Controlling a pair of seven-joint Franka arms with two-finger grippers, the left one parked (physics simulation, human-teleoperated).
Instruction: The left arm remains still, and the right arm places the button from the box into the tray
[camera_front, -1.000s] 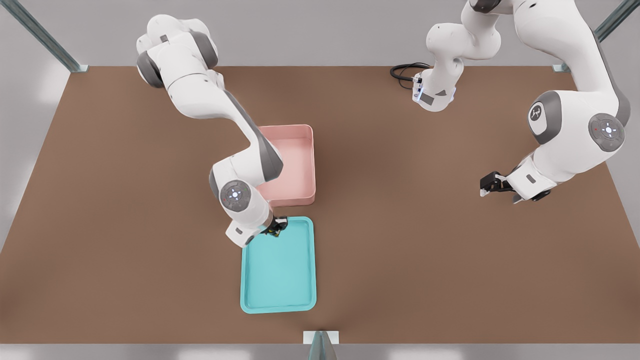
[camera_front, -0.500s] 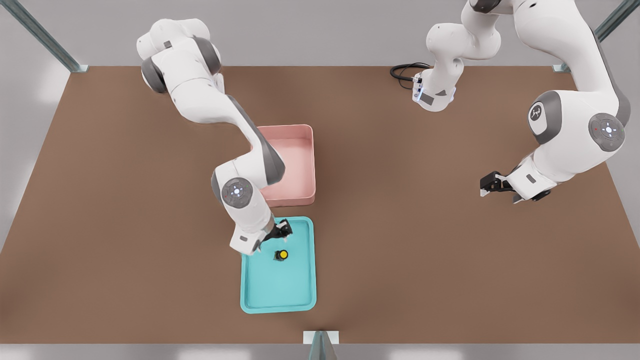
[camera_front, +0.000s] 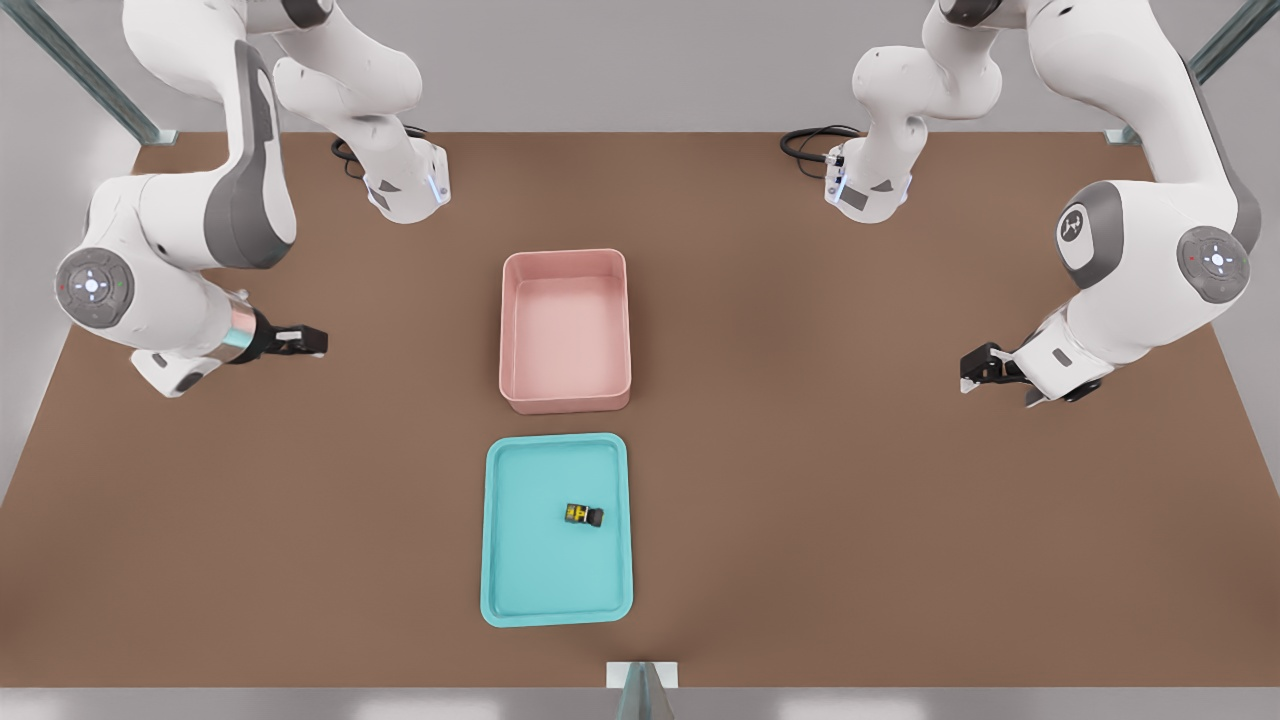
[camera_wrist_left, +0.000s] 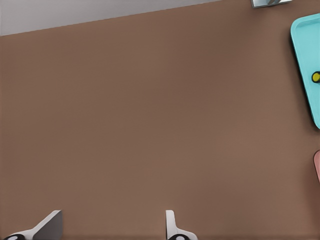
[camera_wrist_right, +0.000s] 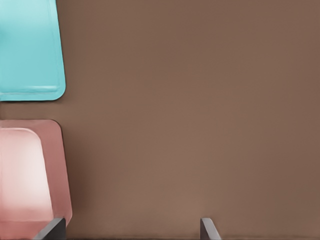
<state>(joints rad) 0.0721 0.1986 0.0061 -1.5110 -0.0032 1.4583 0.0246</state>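
**Button at rest in the tray; working arm withdrawn to the table's edge**

The button lies inside the turquoise tray, slightly toward three o'clock of the tray's centre and apart from every rim. It rests tipped on its side, the dark blocky body pointing toward three o'clock and the yellow cap showing only as a small patch; from the left wrist view the yellow cap is just visible at the picture's margin. The low rim would keep so small a part from rolling onto the table, which is the likely reason for a tray as the target.

The pink box stands just beyond the tray at twelve o'clock, the two near but not touching; its floor shows nothing inside. Its tall walls suit holding loose parts, and its closeness to the tray keeps the transfer short.

The right arm is drawn up at nine o'clock, well apart from both containers. Its claw points across the table toward the box and holds nothing. In the right wrist view the two fingertips stand wide apart with bare table between them, so the claw is open. Judged from this layout, the placement is complete and the arm is clear of the work area.

No brand, label or legible writing appears on the button, the box or the tray.
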